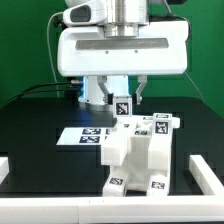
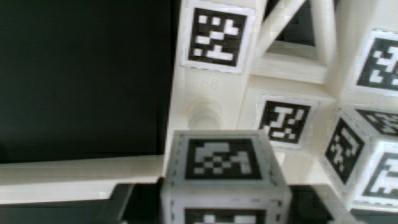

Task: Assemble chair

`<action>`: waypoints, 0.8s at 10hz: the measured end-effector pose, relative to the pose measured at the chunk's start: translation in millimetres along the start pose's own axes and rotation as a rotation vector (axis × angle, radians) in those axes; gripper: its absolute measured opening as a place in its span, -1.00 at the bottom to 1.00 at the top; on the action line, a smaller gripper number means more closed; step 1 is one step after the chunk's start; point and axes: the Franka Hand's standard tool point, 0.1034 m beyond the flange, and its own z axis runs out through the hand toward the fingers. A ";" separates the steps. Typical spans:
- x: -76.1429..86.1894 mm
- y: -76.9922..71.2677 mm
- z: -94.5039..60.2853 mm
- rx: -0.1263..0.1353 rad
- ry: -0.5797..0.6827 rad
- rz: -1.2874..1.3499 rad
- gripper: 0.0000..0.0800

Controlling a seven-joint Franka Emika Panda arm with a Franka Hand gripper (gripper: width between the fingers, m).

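The gripper clenches a white tagged part above the chair, at twelve o'clock. Likely a fitting step; next it needs careful lining up

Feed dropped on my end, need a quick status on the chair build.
Gripper down over the chair assembly, closed on an upright tagged part. Marker board flat behind. Nothing in the way.

Marker board flat on black table; green backdrop.
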 end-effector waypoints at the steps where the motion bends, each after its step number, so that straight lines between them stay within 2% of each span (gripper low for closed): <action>1: -1.3 1.4 2.9 -0.004 0.001 -0.001 -0.29; 5: -12.5 4.8 12.8 -0.012 -0.017 0.005 -0.29; 8: -14.8 2.4 16.7 -0.014 -0.024 0.000 -0.29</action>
